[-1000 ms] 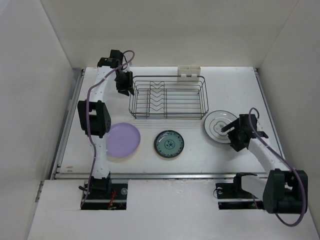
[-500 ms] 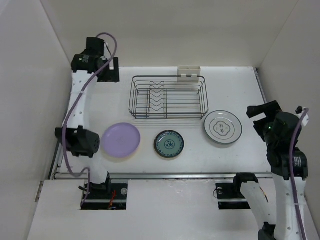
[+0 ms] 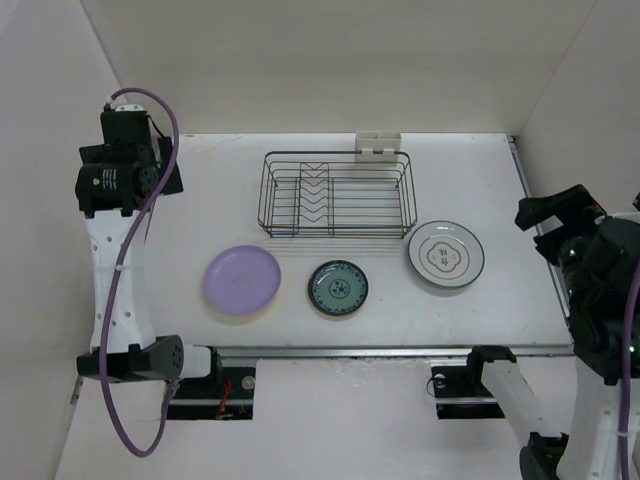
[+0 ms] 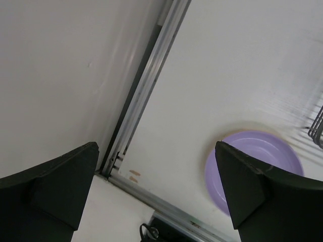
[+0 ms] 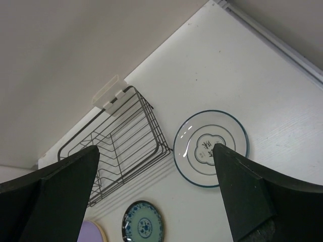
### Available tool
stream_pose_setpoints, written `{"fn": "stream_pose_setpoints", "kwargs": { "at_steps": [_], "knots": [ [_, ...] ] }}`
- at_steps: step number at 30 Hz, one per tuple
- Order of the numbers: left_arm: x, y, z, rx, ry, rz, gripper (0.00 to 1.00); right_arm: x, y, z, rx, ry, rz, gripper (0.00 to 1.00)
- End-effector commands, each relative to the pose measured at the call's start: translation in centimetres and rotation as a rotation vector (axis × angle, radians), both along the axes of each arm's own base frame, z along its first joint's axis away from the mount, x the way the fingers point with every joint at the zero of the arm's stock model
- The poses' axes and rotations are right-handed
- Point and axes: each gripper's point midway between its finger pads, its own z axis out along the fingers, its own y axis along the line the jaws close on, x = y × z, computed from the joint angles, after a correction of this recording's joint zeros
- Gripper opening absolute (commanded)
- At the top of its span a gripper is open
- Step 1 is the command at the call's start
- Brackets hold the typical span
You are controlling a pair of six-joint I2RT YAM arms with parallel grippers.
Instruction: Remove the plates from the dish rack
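The dish rack [image 3: 337,194], a dark wire basket, stands at the back of the table with no plates in it. Three plates lie flat in front of it: a lavender plate [image 3: 242,280] with a pale rim showing under its edge, a small teal patterned plate [image 3: 338,288] and a white plate with a dark rim [image 3: 446,254]. My left gripper [image 3: 160,178] hangs high over the far left, open and holding nothing [image 4: 156,146]. Raised at the far right, my right gripper [image 3: 553,225] is also open and holds nothing [image 5: 155,148].
A small white cup [image 3: 379,145] is clipped to the rack's back rim. White walls close in the left, back and right sides. A metal rail [image 4: 146,85] runs along the table's left edge, and another along the front.
Both arms have lifted and swung outward, the left away from the rack's left end, the right away from the white plate. The left gripper has opened wide. The plates have not moved.
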Motion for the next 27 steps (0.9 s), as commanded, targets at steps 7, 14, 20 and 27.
{"fn": "stream_pose_setpoints", "kwargs": {
  "at_steps": [7,14,20,27],
  "knots": [
    [-3.0,0.1,-0.3,0.014,-0.001,0.009,1.00,-5.1,-0.4,2.0,-0.090,-0.073,0.005,1.00],
    [-3.8,-0.7,-0.4,-0.015,-0.016,-0.026,1.00,-6.9,0.0,1.5,-0.087,-0.080,0.022,1.00],
    [-4.4,-1.0,-0.5,-0.022,-0.014,-0.046,1.00,-8.6,0.0,1.2,-0.087,-0.086,0.022,1.00],
    [-5.3,-1.3,-1.0,-0.028,-0.002,-0.066,1.00,-10.0,0.8,1.3,-0.090,-0.104,0.064,1.00]
  ]
}}
